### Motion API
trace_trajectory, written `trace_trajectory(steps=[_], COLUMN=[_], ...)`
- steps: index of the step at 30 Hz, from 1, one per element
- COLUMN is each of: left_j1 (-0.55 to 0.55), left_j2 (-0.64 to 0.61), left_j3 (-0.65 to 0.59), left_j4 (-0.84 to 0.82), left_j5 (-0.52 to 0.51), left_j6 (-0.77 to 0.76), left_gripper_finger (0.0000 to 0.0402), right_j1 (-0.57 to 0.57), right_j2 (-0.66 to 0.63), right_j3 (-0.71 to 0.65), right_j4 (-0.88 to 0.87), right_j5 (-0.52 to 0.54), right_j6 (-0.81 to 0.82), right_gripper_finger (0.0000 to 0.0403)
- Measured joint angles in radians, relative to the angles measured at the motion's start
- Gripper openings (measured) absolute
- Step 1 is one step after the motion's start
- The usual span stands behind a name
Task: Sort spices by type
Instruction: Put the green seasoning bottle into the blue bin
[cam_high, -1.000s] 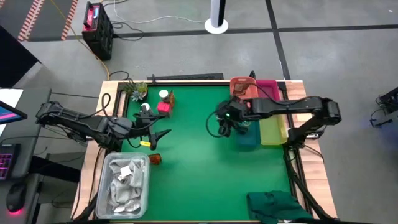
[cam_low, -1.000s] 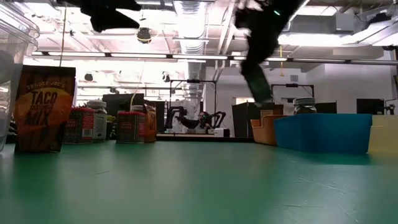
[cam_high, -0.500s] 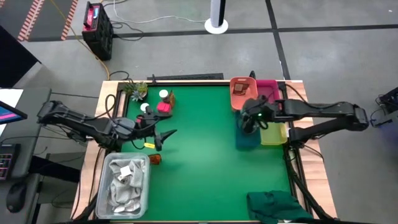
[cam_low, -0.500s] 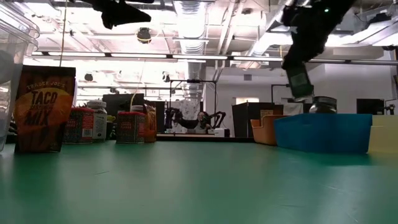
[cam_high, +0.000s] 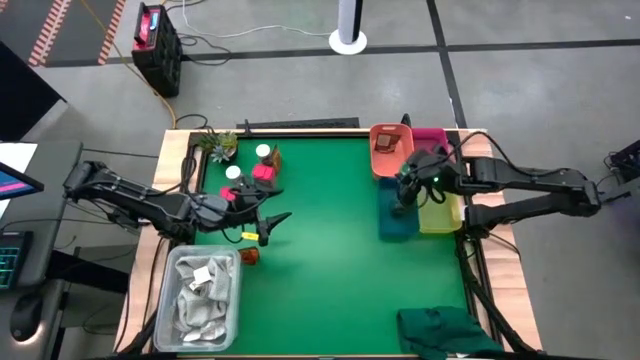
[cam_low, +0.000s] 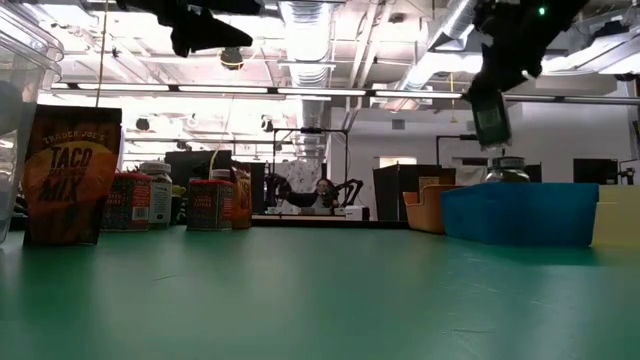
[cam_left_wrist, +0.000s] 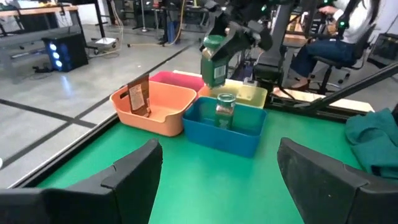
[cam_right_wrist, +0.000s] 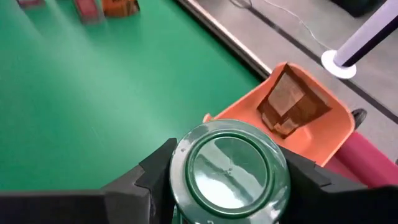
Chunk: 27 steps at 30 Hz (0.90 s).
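1. My right hand (cam_left_wrist: 217, 53) is clamped on a green-lidded jar (cam_right_wrist: 229, 165), hanging right above the blue bin (cam_high: 397, 222). Fingers (cam_right_wrist: 155, 168) sit on both sides of the lid, so the grip looks firm from here.

2. Directly under that hand, a glass jar (cam_left_wrist: 224, 111) already stands in the blue bin. I judge that's the main risk: come straight down and I set one jar on top of the other, and either could tip or crack.

3. The orange bin (cam_high: 389, 152) sits just beside the hand, with a brown packet (cam_right_wrist: 292, 102) inside. The yellow bin (cam_high: 440, 210) is on the hand's other side. Drift sideways while lowering and the jar lands in the wrong type's bin, or catches a rim and rolls out.

4. Letting go too high is another worry; the jar could bounce off the one below.

5. My left hand (cam_high: 268, 222) hovers above the surface (cam_high: 320, 260) with its fingers spread and nothing in them. Just beyond it wait the unsorted spices: the pink-red box (cam_high: 263, 172), a white-capped jar (cam_high: 263, 152) and an orange packet (cam_low: 68, 175).

6. The taco mix packet stands close below that hand. A careless sweep could knock it away, I'd guess, or shove the cluster together.
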Motion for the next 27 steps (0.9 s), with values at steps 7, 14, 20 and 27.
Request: trace_trajectory(steps=[7, 14, 20, 27], left_j1=[-0.016, -0.013, -0.013, -0.013], left_j2=[-0.071, -0.140, -0.152, -0.152], left_j3=[0.000, 0.000, 0.000, 0.000], left_j4=[-0.071, -0.122, -0.121, -0.123], left_j5=[0.000, -0.001, -0.002, -0.002], left_j6=[0.014, 0.030, 0.042, 0.042], left_gripper_finger=[0.0302, 0.0302, 0.0302, 0.0302], right_j1=[-0.014, -0.015, -0.063, -0.064], right_j2=[-0.037, -0.083, -0.080, -0.042], right_j3=[-0.101, -0.103, -0.103, -0.102], right_j4=[0.058, 0.083, 0.071, 0.192], right_j5=[-0.011, -0.050, -0.081, -0.104], right_j6=[0.012, -0.027, -0.022, -0.031], right_gripper_finger=[0.0224, 0.0224, 0.0224, 0.0224])
